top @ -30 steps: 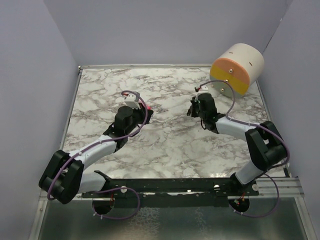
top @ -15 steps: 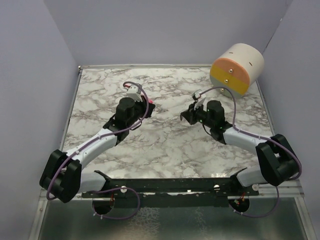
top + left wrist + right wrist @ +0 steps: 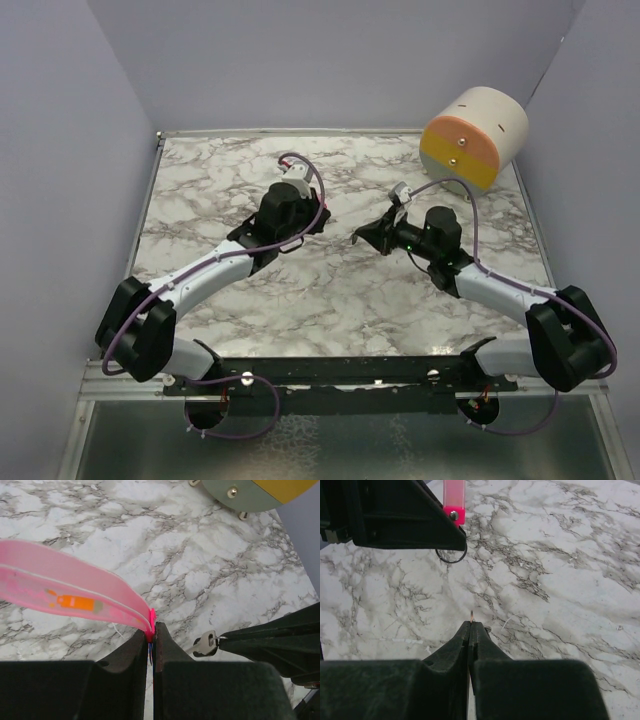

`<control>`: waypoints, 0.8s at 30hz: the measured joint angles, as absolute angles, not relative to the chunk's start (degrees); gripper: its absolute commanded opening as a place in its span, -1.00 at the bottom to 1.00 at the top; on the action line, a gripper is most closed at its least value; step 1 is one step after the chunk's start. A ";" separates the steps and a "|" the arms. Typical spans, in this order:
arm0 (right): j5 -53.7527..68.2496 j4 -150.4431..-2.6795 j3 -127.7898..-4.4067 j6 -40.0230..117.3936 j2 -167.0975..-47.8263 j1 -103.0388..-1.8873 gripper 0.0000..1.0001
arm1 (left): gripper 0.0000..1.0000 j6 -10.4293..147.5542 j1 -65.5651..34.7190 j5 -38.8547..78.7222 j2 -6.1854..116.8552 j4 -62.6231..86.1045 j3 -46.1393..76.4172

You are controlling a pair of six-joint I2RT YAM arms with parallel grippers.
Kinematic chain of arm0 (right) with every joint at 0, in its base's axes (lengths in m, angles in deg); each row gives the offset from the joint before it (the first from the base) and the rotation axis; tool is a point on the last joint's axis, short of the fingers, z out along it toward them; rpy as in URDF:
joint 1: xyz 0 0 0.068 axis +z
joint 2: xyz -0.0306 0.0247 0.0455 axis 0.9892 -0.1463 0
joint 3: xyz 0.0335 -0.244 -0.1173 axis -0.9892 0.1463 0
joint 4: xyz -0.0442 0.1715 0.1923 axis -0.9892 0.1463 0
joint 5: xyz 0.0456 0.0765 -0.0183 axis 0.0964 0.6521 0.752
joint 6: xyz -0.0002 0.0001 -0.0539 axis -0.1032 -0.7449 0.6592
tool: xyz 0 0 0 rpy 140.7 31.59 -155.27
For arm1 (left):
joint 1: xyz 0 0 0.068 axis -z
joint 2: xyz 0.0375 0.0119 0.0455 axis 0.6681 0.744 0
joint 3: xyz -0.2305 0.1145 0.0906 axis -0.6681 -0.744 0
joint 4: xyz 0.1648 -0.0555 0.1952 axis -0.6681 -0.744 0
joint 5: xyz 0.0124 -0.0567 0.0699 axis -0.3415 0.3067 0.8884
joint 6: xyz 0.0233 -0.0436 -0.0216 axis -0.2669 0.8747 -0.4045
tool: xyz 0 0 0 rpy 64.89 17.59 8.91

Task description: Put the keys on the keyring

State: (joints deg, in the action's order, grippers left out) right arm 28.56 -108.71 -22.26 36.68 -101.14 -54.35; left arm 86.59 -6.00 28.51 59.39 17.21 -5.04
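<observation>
The left pincer (image 3: 153,629) grips the keyring (image 3: 75,597), the right pincer (image 3: 470,626) grips the key (image 3: 205,644), and slight misalignment could nudge the dangling ring (image 3: 451,562) aside instead of threading it.

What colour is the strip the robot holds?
The keyring is bright pink, clearest in the left wrist view.

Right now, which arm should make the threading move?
Right, likely. The right gripper pinches the small silvery key, facing the thin metal ring dangling free below the bright pink strip tag; the left gripper only needs to hold that steady.
</observation>
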 measured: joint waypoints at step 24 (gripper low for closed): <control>33.08 -108.16 -25.07 23.65 -101.62 -52.49 -0.99 | -1.00 85.04 -1.02 34.06 59.78 23.88 -8.13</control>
State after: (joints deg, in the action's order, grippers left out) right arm 33.08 -108.16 -25.07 23.65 -101.62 -52.49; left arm 85.04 -1.02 34.06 59.78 23.88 -8.13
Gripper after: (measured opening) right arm 0.010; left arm 0.072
